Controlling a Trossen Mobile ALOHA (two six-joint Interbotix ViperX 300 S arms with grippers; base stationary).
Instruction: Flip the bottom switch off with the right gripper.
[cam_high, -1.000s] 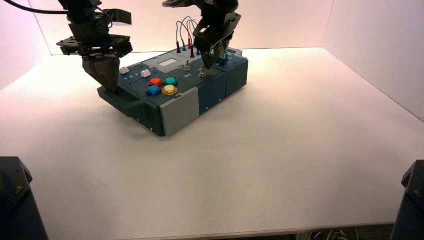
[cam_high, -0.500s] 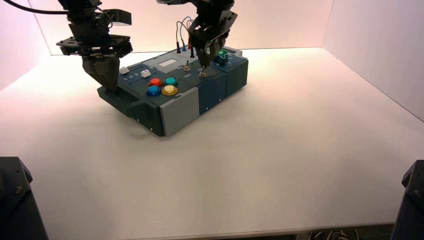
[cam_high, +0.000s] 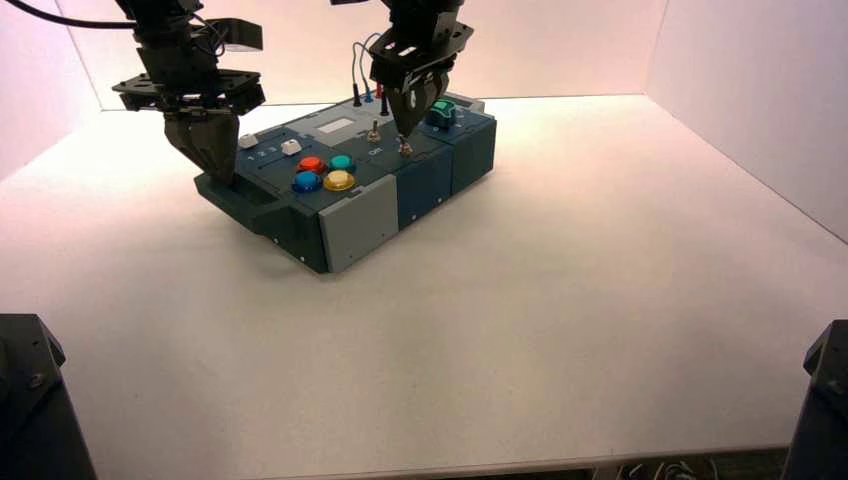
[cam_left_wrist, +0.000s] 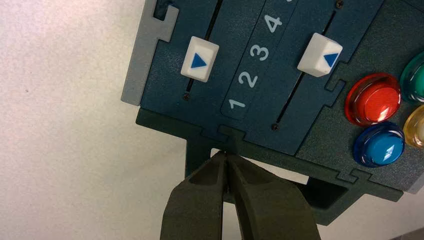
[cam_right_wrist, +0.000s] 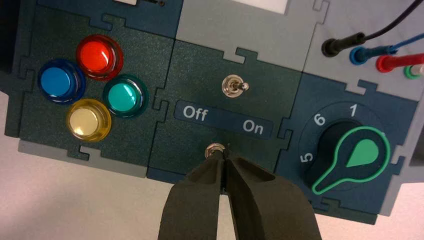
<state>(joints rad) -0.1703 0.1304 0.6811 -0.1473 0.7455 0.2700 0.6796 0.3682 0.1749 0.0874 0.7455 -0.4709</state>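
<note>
The box's Off/On label (cam_right_wrist: 223, 119) is my landmark. Just beside it, toward the box's near long edge, is the bottom switch (cam_right_wrist: 214, 149), a tiny metal toggle; its twin, the other toggle (cam_right_wrist: 234, 86), stands across the label. The lever of the bottom switch is mostly hidden, so I cannot tell which way it leans.

The right gripper (cam_right_wrist: 224, 151) is over the bottom switch's side of the label, its two black fingers closed together with nothing between them. The left gripper (cam_left_wrist: 224, 153) waits beyond the label's Off end, at the handle (cam_left_wrist: 320, 192), also closed.

From here, I judge, the narrow tips could slide over or past the small lever if they sit too high or slightly off line. Pressing straight down could jam against the base instead of tipping the lever toward Off.

The switch lies right at the closed tips, not between them, its base ring peeking out on the Off side. Whether they touch the lever, I cannot tell.
</note>
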